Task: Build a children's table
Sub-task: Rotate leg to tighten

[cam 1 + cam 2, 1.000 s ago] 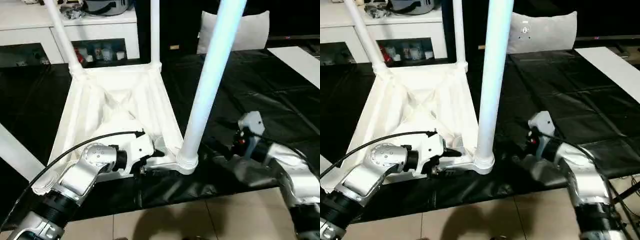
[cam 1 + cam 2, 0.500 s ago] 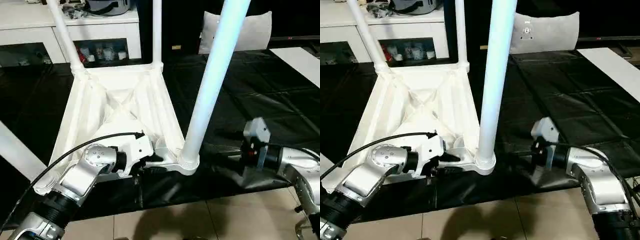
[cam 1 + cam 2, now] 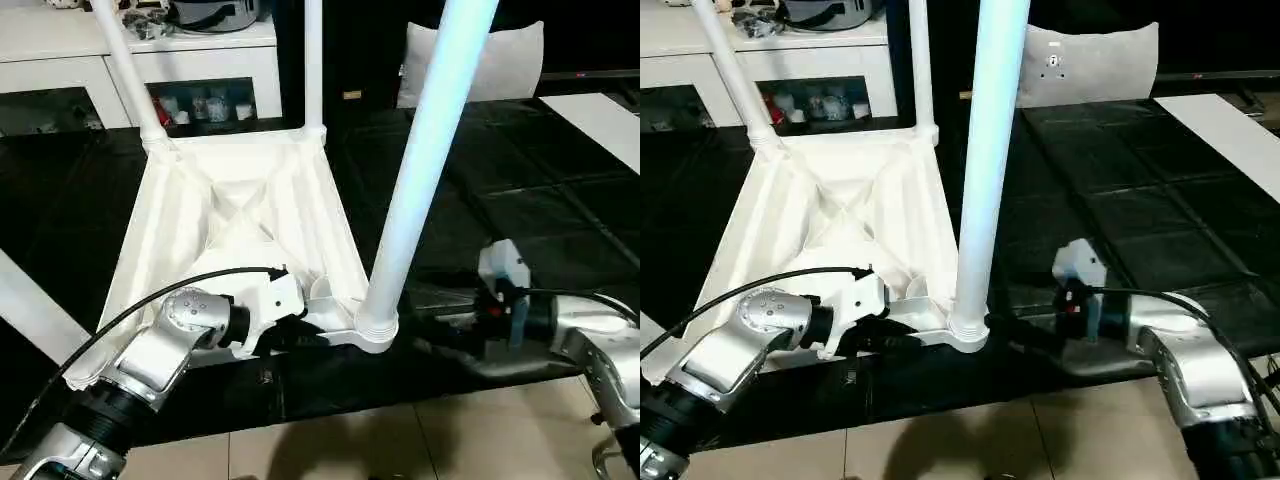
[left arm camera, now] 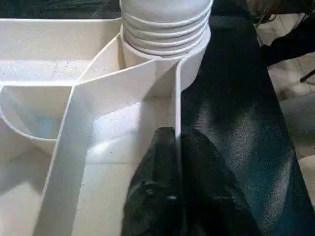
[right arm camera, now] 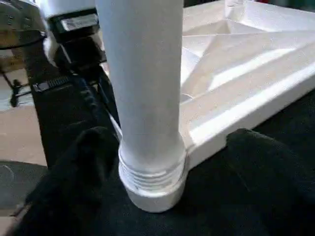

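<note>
The left pincer (image 4: 176,162) was clamped shut on the near rim of the children's table (image 3: 240,200), one black finger on each side of the thin wall, just beside the corner socket. The all-white table lay upside down on a black-covered tabletop (image 3: 560,220), its X-ribbed underside facing up and legs standing upright in the sockets. The near leg (image 3: 985,170) showed thread ridges at its base. The right pincer (image 5: 162,162) stood wide open, its fingers flanking that leg's base without gripping. Both silver forearms reached low and inward toward that corner.
</note>
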Robot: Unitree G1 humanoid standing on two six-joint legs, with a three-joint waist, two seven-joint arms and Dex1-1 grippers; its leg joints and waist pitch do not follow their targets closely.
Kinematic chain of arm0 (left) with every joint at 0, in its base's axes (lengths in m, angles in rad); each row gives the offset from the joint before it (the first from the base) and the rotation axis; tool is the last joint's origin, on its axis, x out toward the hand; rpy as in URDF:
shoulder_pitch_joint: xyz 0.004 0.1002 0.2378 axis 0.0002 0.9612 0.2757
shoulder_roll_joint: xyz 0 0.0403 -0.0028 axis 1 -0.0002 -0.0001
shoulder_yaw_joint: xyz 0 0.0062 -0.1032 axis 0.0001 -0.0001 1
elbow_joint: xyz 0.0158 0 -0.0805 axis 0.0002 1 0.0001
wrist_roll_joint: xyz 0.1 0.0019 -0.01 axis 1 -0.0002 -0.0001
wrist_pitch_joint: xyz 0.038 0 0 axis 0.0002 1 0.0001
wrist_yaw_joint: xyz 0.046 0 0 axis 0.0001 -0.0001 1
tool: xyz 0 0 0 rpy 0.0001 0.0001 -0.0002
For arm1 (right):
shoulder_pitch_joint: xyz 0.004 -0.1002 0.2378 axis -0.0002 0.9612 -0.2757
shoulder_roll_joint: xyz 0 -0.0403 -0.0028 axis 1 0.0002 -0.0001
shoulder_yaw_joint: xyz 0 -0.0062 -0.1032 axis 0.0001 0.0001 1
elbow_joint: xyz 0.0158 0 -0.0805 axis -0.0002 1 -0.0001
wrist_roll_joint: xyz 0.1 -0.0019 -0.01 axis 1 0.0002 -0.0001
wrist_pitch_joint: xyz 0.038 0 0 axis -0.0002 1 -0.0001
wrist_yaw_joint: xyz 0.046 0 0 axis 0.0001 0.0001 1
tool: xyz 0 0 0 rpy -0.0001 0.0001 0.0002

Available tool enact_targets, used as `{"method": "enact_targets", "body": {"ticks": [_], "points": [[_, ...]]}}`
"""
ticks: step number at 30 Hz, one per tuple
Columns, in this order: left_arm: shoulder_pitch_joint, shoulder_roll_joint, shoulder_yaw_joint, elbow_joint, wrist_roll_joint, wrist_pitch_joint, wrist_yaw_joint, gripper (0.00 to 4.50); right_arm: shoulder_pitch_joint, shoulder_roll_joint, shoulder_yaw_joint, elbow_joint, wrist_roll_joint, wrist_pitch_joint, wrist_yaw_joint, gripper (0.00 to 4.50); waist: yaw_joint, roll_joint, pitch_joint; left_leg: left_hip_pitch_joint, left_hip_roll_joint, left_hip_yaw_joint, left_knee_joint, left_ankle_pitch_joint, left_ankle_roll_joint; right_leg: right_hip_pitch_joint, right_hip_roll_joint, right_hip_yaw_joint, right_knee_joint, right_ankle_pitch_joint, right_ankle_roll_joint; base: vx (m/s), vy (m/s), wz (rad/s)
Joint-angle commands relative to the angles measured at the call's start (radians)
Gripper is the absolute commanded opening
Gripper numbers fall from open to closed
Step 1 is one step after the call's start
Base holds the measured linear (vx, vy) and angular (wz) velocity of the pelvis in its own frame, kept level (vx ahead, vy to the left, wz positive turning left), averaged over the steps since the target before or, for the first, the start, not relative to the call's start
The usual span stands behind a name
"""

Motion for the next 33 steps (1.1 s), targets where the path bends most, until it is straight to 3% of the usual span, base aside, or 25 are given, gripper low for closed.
{"method": "enact_targets", "body": {"ticks": [1,2,7,14,21,30,33], "points": [[0.001,0.009,-0.026,0.015,0.015,-0.012,-0.026,0.06,-0.019,0.004,0.016,0.014,0.003,0.007,0.017,3.96,0.006,-0.008,-0.062,-0.005,0.029,-0.015,-0.061,-0.118,0.104,0.059,-0.072,0.056,-0.093,-0.406,-0.018,0.0,0.0,0.0],[-0.001,0.003,-0.023,0.021,0.008,-0.037,-0.037,0.0,-0.037,0.013,0.025,0.04,-0.003,0.003,0.022,3.72,0.005,-0.008,-0.063,-0.006,0.029,-0.014,-0.06,-0.116,0.105,0.06,-0.072,0.057,-0.092,-0.398,-0.021,0.0,0.0,0.0],[-0.01,0.006,-0.034,0.026,0.015,-0.044,-0.061,0.0,-0.085,0.035,0.049,0.111,-0.012,-0.006,0.043,3.35,0.01,-0.006,-0.066,-0.006,0.033,-0.014,-0.06,-0.101,0.105,0.062,-0.074,0.06,-0.083,-0.349,-0.056,0.0,0.0,0.0],[-0.033,0.001,-0.036,0.06,0.037,-0.074,-0.061,0.0,-0.148,0.043,0.1,0.183,-0.026,-0.009,0.119,2.71,0.013,-0.006,-0.065,-0.005,0.035,-0.014,-0.061,-0.109,0.101,0.063,-0.075,0.061,-0.082,-0.353,-0.062,0.0,0.0,0.0],[-0.045,-0.01,-0.035,0.087,0.045,-0.088,-0.061,0.0,-0.184,0.077,0.104,0.235,-0.004,0.011,0.138,2.06,0.016,-0.001,-0.065,-0.003,0.037,-0.014,-0.061,-0.109,0.096,0.063,-0.076,0.061,-0.08,-0.345,-0.072,0.0,0.0,0.0],[-0.057,-0.035,-0.021,0.115,0.038,-0.08,-0.048,0.0,-0.17,0.089,0.114,0.218,0.003,0.062,0.131,1.91,0.014,-0.004,-0.061,0.004,0.031,-0.013,-0.061,-0.147,0.079,0.062,-0.076,0.056,-0.097,-0.446,-0.034,0.0,0.0,0.0],[-0.074,-0.087,0.0,0.121,0.033,-0.029,0.027,0.0,-0.15,0.149,0.096,0.185,-0.02,0.06,-0.004,1.91,0.011,0.001,-0.06,0.004,0.033,-0.014,-0.063,-0.143,0.069,0.059,-0.075,0.055,-0.098,-0.438,-0.032,0.0,0.0,0.0]]}}
